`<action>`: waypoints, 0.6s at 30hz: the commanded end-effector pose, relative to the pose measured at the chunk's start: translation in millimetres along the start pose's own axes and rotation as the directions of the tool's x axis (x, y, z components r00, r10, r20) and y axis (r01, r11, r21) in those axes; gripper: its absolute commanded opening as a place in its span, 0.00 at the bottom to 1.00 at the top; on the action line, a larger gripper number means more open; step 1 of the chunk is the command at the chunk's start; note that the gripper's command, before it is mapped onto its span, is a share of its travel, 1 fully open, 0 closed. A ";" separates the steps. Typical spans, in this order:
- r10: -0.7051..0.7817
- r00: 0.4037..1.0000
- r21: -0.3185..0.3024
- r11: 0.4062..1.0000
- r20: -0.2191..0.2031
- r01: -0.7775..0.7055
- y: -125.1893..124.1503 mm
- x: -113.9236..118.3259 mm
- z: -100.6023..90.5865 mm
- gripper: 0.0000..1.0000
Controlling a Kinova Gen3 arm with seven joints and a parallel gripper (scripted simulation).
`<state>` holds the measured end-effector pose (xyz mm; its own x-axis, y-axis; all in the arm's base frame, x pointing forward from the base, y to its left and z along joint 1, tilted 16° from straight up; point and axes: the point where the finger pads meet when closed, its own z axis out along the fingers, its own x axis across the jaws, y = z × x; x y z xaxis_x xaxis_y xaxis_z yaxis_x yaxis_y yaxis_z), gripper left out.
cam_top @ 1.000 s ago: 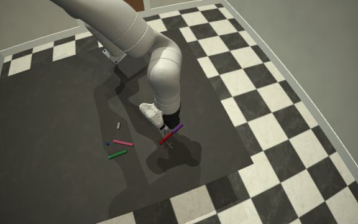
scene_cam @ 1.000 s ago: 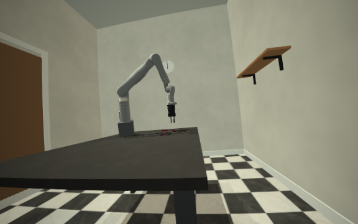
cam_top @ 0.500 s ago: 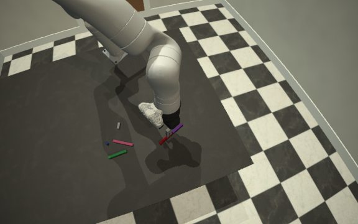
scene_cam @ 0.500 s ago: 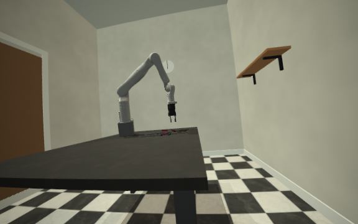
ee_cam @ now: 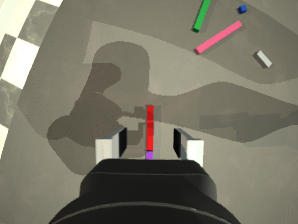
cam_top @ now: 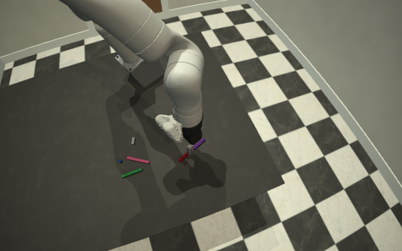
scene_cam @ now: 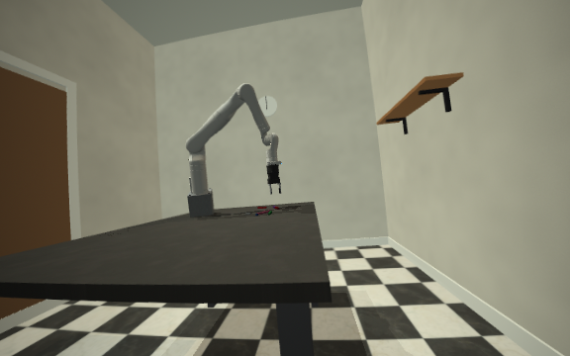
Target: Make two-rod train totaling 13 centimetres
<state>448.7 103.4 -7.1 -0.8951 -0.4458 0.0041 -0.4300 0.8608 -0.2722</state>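
A red rod (cam_top: pixel 183 157) and a purple rod (cam_top: pixel 199 143) lie flat on the dark table, end to end in one line. In the wrist view the red rod (ee_cam: pixel 150 128) runs straight away from me and only the tip of the purple rod (ee_cam: pixel 149 155) shows at the gripper body. My gripper (cam_top: pixel 190 150) hangs well above the joint of the two rods, open and empty. It also shows in the exterior view (scene_cam: pixel 274 189) and in the wrist view (ee_cam: pixel 148 144), where its fingers stand wide on either side of the red rod.
To the left lie a pink rod (cam_top: pixel 138 160), a green rod (cam_top: pixel 132 173), a small blue rod (cam_top: pixel 120 161) and a grey rod (cam_top: pixel 132 140), all well apart from the red and purple rods. The table edge runs to the right and front.
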 end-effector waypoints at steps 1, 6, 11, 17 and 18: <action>0.000 1.000 0.000 1.000 0.004 0.000 0.0 -1.4 -5.4 1.00; 0.000 1.000 0.000 1.000 0.004 0.000 0.0 -1.4 -24.6 1.00; 0.000 1.000 0.000 1.000 0.004 0.000 -0.1 -1.3 -40.8 1.00; 0.000 1.000 0.000 1.000 0.004 0.000 -0.1 -1.2 -72.3 1.00; 0.000 1.000 0.000 1.000 0.004 0.000 -0.1 -1.1 -76.4 1.00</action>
<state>435.1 117.9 50.9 -0.8947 -0.4459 0.0250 -0.4354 0.8584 -0.2712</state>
